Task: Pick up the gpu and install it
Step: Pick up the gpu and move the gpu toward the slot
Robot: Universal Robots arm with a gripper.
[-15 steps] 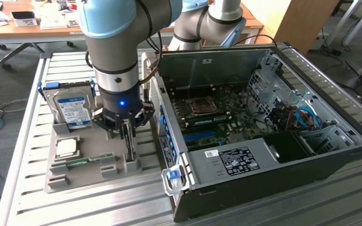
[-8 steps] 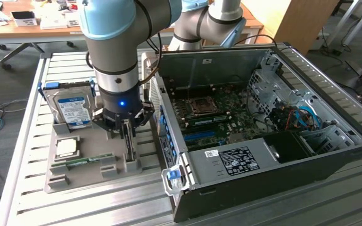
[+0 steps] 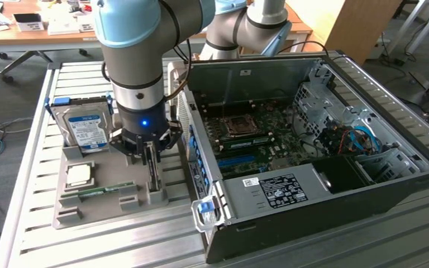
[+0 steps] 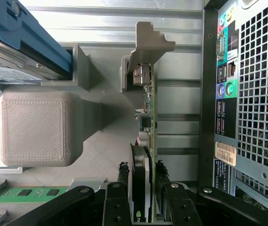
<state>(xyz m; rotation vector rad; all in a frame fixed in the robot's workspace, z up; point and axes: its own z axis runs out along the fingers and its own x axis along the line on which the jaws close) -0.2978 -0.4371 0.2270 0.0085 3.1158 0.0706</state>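
The gpu (image 3: 154,180) stands on its long edge in a slot of the grey holder tray (image 3: 95,215), just to the exterior view's left of the open computer case (image 3: 393,184). My gripper (image 3: 149,159) reaches straight down over it. In the wrist view the gpu (image 4: 148,108) shows edge-on, with its silver end bracket (image 4: 150,42) seated in the holder. My gripper (image 4: 142,172) is part open around the card, one black finger beside each face. The card still rests in its slot.
The tray also holds a silver hard drive with a blue label (image 3: 86,131), a square processor (image 3: 79,175) and a green memory stick (image 3: 95,191). Inside the case lies the motherboard (image 3: 252,139). The case's rear port panel (image 4: 225,70) is close beside the card.
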